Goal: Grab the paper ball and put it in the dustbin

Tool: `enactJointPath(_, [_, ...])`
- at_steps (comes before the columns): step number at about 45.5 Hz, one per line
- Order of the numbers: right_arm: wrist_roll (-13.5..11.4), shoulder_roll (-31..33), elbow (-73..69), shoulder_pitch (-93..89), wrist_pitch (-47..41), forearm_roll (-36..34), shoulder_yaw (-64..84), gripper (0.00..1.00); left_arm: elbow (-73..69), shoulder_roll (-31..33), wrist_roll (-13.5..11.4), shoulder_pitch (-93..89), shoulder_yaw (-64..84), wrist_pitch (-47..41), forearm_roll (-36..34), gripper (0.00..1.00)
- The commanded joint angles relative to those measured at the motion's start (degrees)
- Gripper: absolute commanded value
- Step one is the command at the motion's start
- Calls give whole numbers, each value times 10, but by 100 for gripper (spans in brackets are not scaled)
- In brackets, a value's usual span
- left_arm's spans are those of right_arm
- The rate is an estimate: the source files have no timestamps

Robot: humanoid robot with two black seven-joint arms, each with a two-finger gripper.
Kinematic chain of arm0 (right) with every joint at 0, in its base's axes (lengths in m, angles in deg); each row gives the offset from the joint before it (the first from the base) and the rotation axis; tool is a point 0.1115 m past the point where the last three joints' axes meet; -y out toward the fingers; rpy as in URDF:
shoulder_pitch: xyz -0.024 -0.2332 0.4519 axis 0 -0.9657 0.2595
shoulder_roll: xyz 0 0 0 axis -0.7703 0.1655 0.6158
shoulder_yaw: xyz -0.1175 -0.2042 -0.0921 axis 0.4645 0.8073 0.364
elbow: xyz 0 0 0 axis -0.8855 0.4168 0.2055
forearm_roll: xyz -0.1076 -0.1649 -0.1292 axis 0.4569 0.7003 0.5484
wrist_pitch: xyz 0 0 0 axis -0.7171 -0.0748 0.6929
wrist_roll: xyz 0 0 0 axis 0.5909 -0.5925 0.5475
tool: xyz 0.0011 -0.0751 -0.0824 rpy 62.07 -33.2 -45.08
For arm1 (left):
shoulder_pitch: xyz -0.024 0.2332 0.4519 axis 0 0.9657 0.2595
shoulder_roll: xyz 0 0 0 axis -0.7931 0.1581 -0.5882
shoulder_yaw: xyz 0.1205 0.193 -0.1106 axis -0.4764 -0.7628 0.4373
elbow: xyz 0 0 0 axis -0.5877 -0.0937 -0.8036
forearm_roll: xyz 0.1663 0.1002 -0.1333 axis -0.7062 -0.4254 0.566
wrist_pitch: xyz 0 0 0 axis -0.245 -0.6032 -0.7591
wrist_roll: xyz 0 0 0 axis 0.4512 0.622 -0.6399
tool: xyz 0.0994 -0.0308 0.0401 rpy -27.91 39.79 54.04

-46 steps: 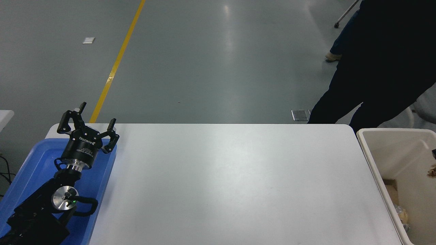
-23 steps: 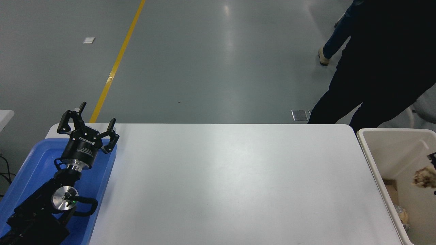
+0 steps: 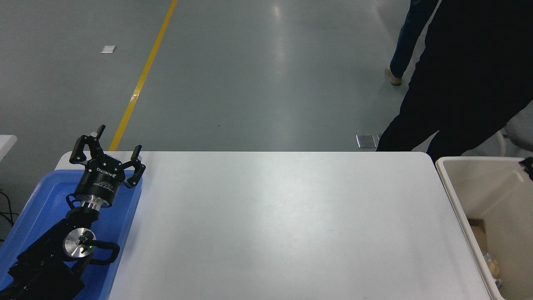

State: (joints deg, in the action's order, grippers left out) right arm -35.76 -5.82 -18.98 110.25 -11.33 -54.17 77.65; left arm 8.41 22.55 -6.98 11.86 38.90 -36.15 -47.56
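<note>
Judging from how things lie, the task is taken to be nearly or fully done, though this cannot be confirmed. No paper ball is seen on the white table [image 3: 283,225], which is the largest thing in the view. The dustbin [image 3: 458,208] stands just beside the table's right edge, at the near right corner, and it is cut by the picture's border. Inside it, low near the bottom, some tan and yellowish lumps [image 3: 492,266] are seen; one of them may be the paper ball, but which one cannot be told.

At the table's left edge a blue tray [image 3: 46,191] is placed, and the left gripper [image 3: 107,146] is parked above it with its fingers spread wide and nothing between them. Of the right gripper [image 3: 529,166] only a small black tip is shown at the picture's right border, above the dustbin; whether it is wide or narrow cannot be told.

A person in dark clothes [image 3: 470,75] stands beyond the far right corner.

What seems left is only that the right arm is brought back.
</note>
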Motion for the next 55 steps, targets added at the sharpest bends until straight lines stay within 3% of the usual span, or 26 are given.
enactJointPath(1, [0,46,-228,273,-49,40,84,100,0,0,0,0,0,1,0,98])
enactJointPath(9, [-2,47,-326,410,-110,131,87,100,0,0,0,0,0,1,0,98])
enactJointPath(24, [-5,46,-583,658,-338,190,156,100,-1,0,0,0,0,0,0,98])
enactJointPath(33, [-6,38,-609,705,-406,198,157,100,-1,0,0,0,0,0,-1,98])
enactJointPath(55, [-7,-7,-600,706,-411,278,161,100,-1,0,0,0,0,1,0,98])
